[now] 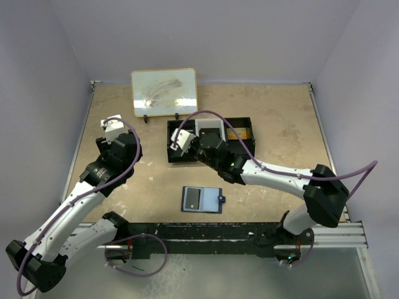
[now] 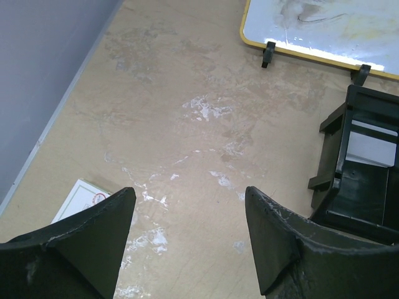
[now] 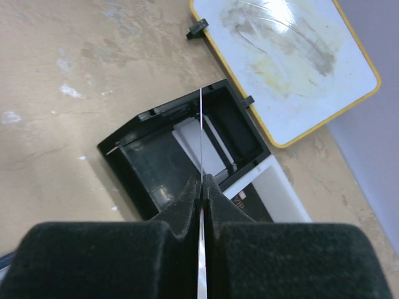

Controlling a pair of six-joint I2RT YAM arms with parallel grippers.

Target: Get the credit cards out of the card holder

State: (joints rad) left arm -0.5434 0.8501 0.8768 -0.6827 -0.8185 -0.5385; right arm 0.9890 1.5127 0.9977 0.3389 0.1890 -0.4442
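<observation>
Right gripper point(image 3: 201, 185), jaws pinched on a thin card point(image 3: 201, 128) above the black tray point(image 3: 156, 113); left gripper point(image 2: 190, 215) spread wide, empty; card holder point(image 1: 201, 200) unfolded.

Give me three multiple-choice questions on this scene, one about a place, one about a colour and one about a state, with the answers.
1. Where is the dark navy folding card holder?
A: on the beige table, nearer the arm bases than the black three-compartment plastic tray
B: inside that tray
C: hanging off the table's edge

2. What colour is the frame of the rectangular whiteboard?
A: red
B: yellow
C: green

3. On the right gripper, the fingers are:
A: wide open
B: shut on nothing
C: shut on a thin pale card

Answers: A, the top view shows it lying open in front of the tray. B, the rim is yellow in every view. C, the right wrist view shows the card's edge pinched between them.
</observation>
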